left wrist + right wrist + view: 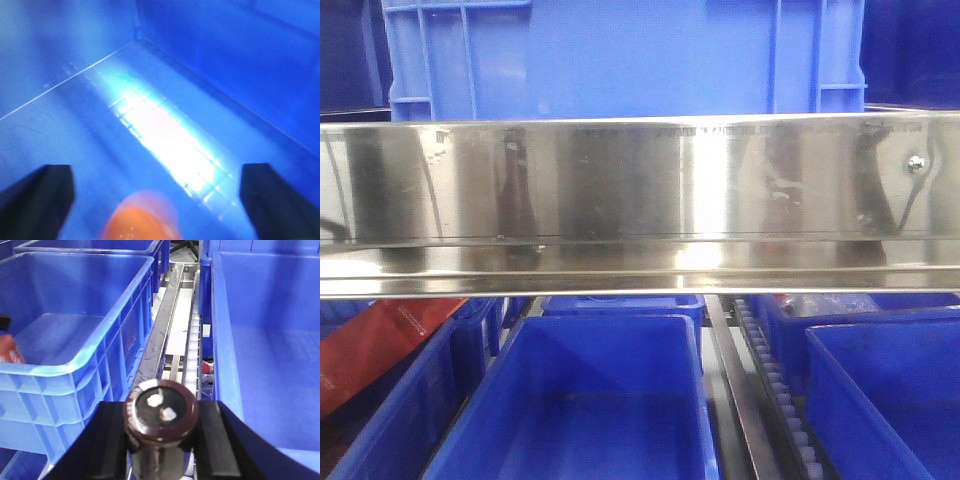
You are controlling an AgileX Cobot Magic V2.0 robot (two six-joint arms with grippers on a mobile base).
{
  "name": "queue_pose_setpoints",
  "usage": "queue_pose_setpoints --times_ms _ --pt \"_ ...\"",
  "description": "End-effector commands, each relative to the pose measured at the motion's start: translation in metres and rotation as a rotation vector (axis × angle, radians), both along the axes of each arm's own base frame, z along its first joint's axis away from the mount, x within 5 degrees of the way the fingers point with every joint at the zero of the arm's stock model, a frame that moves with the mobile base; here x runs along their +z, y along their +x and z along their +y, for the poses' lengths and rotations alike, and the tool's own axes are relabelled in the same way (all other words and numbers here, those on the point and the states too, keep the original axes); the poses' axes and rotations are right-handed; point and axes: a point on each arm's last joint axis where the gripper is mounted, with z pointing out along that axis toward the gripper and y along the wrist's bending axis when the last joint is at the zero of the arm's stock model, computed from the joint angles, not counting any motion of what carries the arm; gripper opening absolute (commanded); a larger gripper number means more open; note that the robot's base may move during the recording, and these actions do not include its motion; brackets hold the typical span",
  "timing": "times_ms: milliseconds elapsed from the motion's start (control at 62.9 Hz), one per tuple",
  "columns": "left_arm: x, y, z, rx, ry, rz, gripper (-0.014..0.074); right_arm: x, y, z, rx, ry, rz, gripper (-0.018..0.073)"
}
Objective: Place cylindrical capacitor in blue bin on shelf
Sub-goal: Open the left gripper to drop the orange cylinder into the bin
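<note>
Over the scratched steel shelf (640, 180) (stamping unreadable) the cylindrical capacitor (161, 412) is clamped by the right jaws; the left jaws are spread wide.

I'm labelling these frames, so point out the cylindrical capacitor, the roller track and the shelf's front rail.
cylindrical capacitor (161, 407): right wrist view, top face between its terminals.
roller track (192, 342): right wrist view, white rollers between bins.
shelf front rail (640, 180): front-facing view, middle of shiny face.

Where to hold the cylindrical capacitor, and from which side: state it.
Grip the cylindrical capacitor by its curved dark wall, fingers on opposite flanks, coming from the terminal end. The right gripper holds it so; the round wall gives two facing sides, and the terminals are untouched.
</note>
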Motion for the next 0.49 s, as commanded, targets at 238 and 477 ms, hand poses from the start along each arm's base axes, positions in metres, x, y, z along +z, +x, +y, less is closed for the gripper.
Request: queue_pose_setpoints --times_ms 238,477 --pt "0.095 -0.080 0.038 0.007 -0.055 -0.164 0.0012 0.005 -0.001 0.000 -0.003 0.001 -0.039 -0.0162" --pt "0.121 -0.135 0.081 0.113 -0.098 -0.148 -0.0111 0.005 -0.001 0.000 -0.003 0.000 -0.035 -0.0162"
